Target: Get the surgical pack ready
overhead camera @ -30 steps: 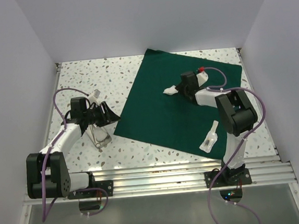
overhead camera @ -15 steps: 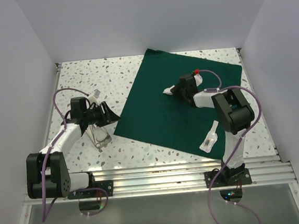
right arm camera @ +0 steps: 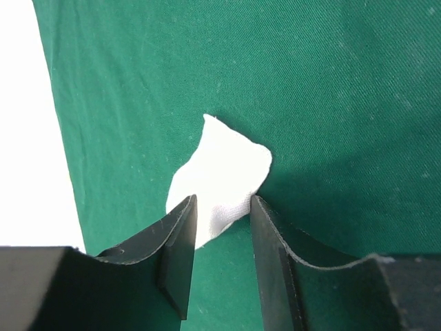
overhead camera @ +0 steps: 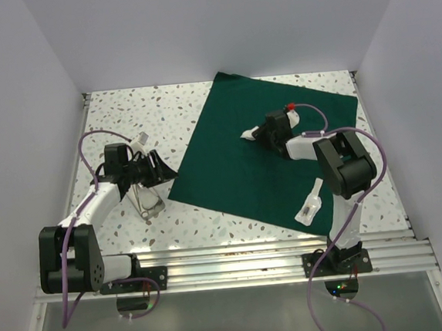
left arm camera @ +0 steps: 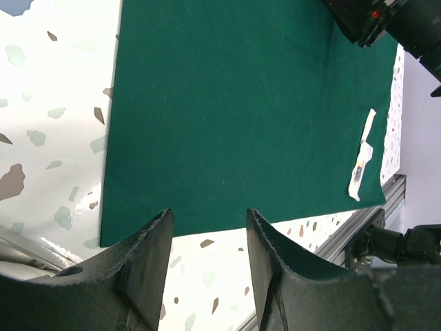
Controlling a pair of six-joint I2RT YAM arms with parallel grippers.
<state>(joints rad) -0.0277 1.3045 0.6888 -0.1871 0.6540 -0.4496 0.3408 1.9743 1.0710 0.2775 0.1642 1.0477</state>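
Drape heading: the drape (overhead camera: pixel 236 156) lies flat and unfolded, turned askew to the worktop (overhead camera: pixel 123 112). One corner points at the far edge, one at the far right corner, one left toward the tray (overhead camera: pixel 148 201).
Drape axis: it looks roughly square, with no clear long side.
Drape place: right half of the worktop, with its near edge running close to the near right corner.
Packet: a white packet (overhead camera: pixel 309 203) lies on the drape by its near edge. Its long axis runs from near left to far right.
Gauze: a white gauze (right arm camera: pixel 220 172) sits crumpled on the drape toward its far side, one pointed end aimed at the left edge of the worktop.
Tray: a small clear tray on bare worktop in the left half, just beside the drape's left corner.
Surface: pale speckled terrazzo, glossy, with a metal rail (overhead camera: pixel 237 257) along the near edge.
Room: plain white walls (overhead camera: pixel 193 28) close off the left, far and right sides.
Left claw: the left claw (left arm camera: pixel 208 217) is above the tray, fingers spread with nothing between them, aimed across the drape.
Right claw: the right claw (right arm camera: pixel 222 214) is low over the drape's far half, fingers part open around the edge of the gauze.
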